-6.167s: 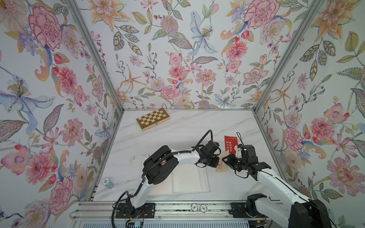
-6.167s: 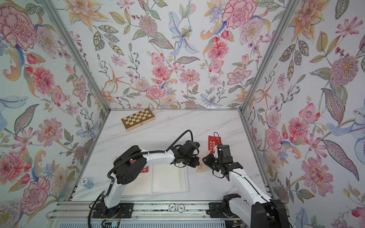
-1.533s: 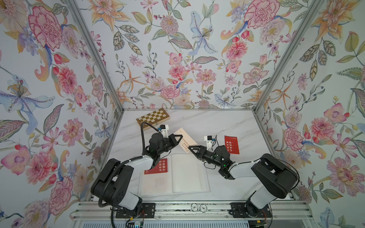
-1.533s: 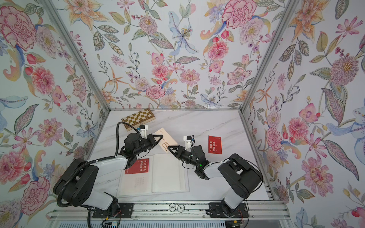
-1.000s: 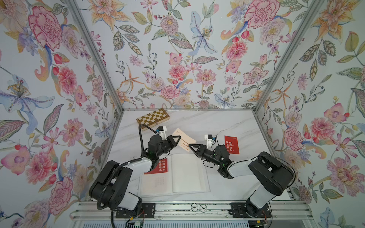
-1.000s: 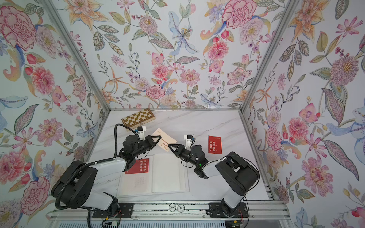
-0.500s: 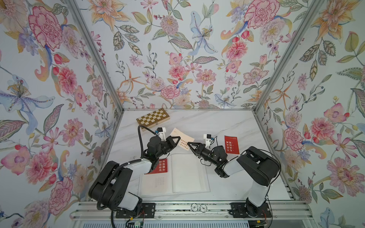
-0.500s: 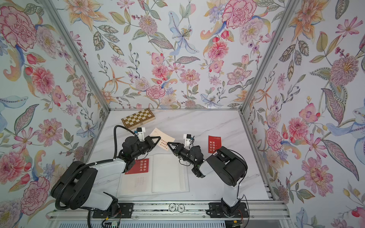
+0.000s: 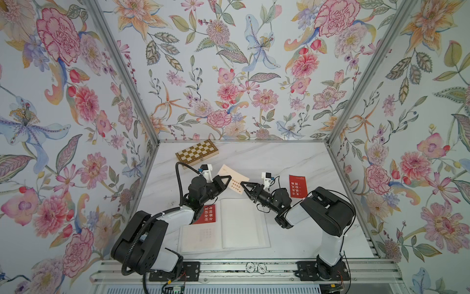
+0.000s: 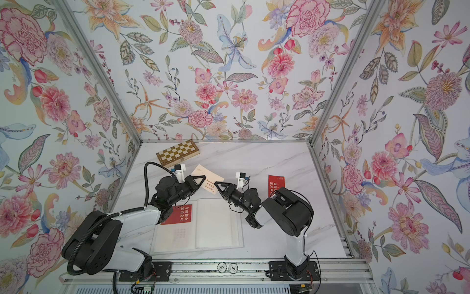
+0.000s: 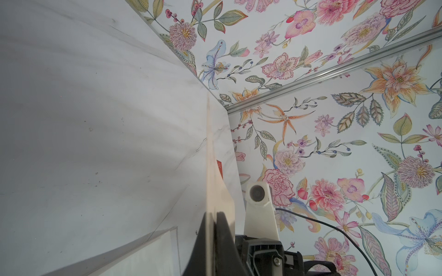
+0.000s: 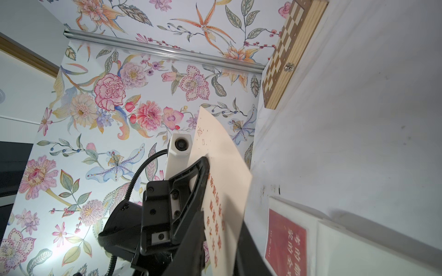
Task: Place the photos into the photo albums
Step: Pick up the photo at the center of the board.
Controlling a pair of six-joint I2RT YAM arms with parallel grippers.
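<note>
Right wrist view puts the cream photo [image 12: 222,162] closest to us: it is lifted clear of the tabletop [image 12: 358,119], slightly bowed, its printed face turned toward this camera. The left gripper [image 12: 203,165] is clamped on one end, and the left wrist view agrees, with the cream photo [image 11: 210,167] running edge-on out of closed jaws. The right gripper [image 12: 222,251] brackets the opposite end. Its jaws stand on either side of the card, but we cannot tell whether they pinch it or only flank it. In both top views the cream photo [image 9: 235,178] has its long axis running roughly from the left gripper [image 9: 227,179] across to the right gripper [image 9: 245,185]. The photo album [image 9: 244,224] lies open on the tabletop just nearer the robot's bases, with a red photo [image 9: 207,215] on the left arm's page and the other page bare. We judge that the coming move must bring the card back and down toward that bare page, which the right gripper is nearer. A second red photo [image 9: 298,185] lies beside the right arm, and the chessboard box [image 9: 197,153] sits well apart.
</note>
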